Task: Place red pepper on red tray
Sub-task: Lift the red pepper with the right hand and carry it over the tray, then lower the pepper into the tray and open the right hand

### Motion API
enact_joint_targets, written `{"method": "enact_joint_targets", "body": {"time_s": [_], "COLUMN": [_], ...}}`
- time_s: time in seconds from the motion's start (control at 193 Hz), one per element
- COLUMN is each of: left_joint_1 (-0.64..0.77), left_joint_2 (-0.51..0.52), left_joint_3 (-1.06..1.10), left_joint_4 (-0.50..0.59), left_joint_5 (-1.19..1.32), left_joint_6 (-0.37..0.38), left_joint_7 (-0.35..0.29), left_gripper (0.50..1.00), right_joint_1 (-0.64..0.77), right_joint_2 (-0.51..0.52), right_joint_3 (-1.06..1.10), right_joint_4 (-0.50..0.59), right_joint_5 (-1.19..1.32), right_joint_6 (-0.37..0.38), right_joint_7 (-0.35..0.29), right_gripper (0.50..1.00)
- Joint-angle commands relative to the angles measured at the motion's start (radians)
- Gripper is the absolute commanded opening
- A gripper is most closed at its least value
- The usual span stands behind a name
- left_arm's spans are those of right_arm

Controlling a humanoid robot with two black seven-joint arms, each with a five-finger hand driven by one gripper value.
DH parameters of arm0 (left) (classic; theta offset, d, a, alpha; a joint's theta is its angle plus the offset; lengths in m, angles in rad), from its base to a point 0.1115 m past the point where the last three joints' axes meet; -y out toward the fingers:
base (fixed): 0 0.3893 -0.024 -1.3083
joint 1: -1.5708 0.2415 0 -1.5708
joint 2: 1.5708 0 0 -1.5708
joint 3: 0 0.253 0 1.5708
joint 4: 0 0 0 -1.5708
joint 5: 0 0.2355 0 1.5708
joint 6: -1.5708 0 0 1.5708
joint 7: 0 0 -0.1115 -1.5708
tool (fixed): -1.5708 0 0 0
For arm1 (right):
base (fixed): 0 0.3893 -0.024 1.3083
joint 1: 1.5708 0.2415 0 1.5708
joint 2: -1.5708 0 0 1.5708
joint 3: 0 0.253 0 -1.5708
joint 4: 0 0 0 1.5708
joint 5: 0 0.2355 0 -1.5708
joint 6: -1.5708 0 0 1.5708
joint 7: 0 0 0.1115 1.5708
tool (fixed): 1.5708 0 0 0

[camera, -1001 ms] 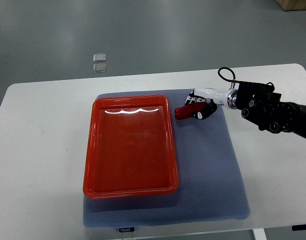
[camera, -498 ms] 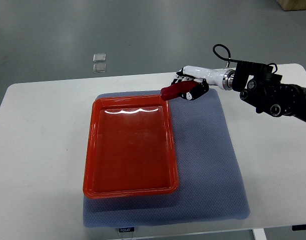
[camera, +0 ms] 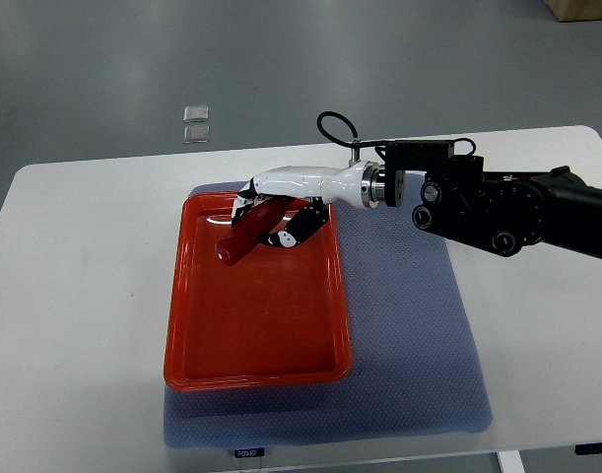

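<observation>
Pepper handling is the thing to judge here. The right robot hand, reaching in from the right edge on a black forearm, has its fingers curled around the red pepper, pinching it near its upper end so that most of the length sticks out down and to the left, tilted. The pepper hangs over the upper part of the red tray; whether its free tip touches the tray floor I cannot tell. The tray itself lies on a grey-blue mat spread on the white bench.

By its look the pepper is long, slim and glossy, so probably light but slick; if it is a moulded plastic piece it will be stiff and will not crush. A grip this far toward one end lets it swing or slip, so a hold nearer the middle would be steadier. Setting it down should call for lowering until it lies flat inside the rim before the fingers let go. The left arm does not show.
</observation>
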Motion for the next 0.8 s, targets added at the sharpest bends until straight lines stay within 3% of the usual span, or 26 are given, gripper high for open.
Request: {"method": "enact_joint_targets", "body": {"time_s": [0.0, 0.202, 0.467, 0.493, 0.545, 0.669, 0.711, 0.794], "left_joint_1": [0.0, 0.001, 0.0, 0.0, 0.001, 0.0, 0.0, 0.001], "left_joint_2": [0.0, 0.0, 0.0, 0.0, 0.0, 0.0, 0.0, 0.0], "left_joint_3": [0.0, 0.0, 0.0, 0.0, 0.0, 0.0, 0.0, 0.0], "left_joint_4": [0.0, 0.0, 0.0, 0.0, 0.0, 0.0, 0.0, 0.0], "left_joint_5": [0.0, 0.0, 0.0, 0.0, 0.0, 0.0, 0.0, 0.0], "left_joint_6": [0.0, 0.0, 0.0, 0.0, 0.0, 0.0, 0.0, 0.0], "left_joint_7": [0.001, 0.001, -0.001, 0.001, -0.001, 0.001, -0.001, -0.001], "left_gripper": [1.0, 1.0, 1.0, 1.0, 1.0, 1.0, 1.0, 1.0], "right_joint_1": [-0.003, -0.012, -0.035, -0.038, -0.041, -0.061, -0.063, -0.063], "right_joint_2": [0.049, 0.121, 0.129, 0.129, 0.127, 0.123, 0.12, 0.115], "right_joint_3": [-0.086, -0.162, -0.18, -0.183, -0.185, -0.177, -0.175, -0.172], "right_joint_4": [-0.01, -0.077, -0.094, -0.094, -0.094, -0.094, -0.093, -0.093], "right_joint_5": [-0.031, -0.064, -0.068, -0.068, -0.067, -0.055, -0.048, -0.045], "right_joint_6": [-0.064, -0.148, -0.156, -0.156, -0.156, -0.158, -0.156, -0.158], "right_joint_7": [-0.006, -0.044, -0.075, -0.078, -0.078, -0.078, -0.076, -0.076], "right_gripper": [0.5, 0.5, 0.504, 0.582, 0.678, 0.866, 0.897, 0.903]}}
